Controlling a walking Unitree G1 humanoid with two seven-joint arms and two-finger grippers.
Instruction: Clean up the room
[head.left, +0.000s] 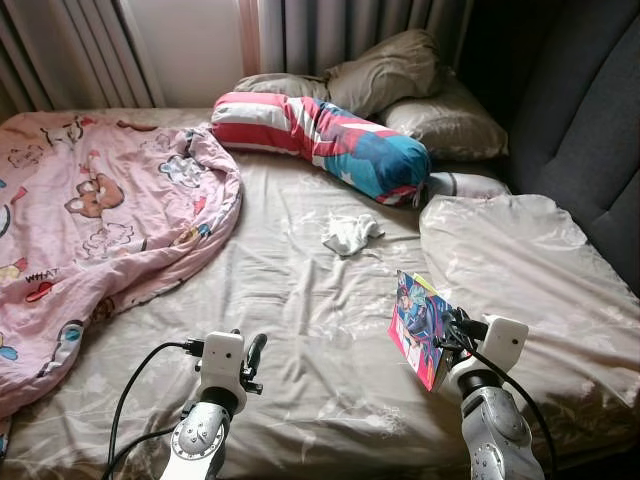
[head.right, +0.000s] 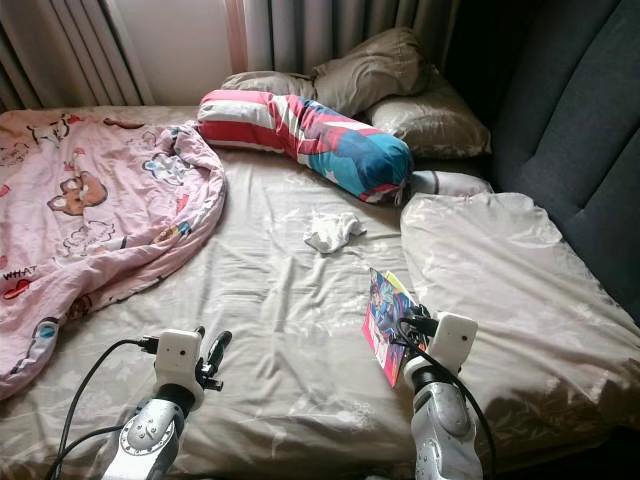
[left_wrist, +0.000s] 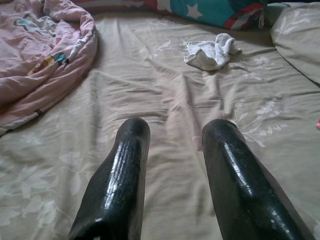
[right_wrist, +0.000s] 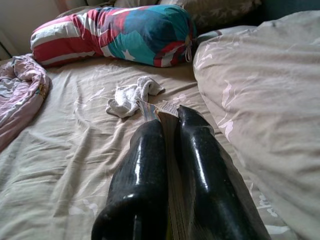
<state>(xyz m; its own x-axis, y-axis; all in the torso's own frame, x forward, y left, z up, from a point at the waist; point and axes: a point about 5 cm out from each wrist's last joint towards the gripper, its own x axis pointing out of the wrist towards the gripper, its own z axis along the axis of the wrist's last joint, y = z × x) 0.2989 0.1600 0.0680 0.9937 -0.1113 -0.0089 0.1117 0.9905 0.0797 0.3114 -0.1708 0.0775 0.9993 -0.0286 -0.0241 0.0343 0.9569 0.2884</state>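
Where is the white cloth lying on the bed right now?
The white cloth lies mid-bed on the sheet, just below the striped bolster, beyond the right gripper.

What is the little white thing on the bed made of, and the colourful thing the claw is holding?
White thing: looks like soft terry cloth, crumpled and fuzzy. Colourful thing in the right claw: probably a thin, glossy printed paper booklet, flat with visible page edges.

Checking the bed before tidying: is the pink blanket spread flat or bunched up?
Bunched up: the pink blanket lies crumpled in folds on the bed's left side.
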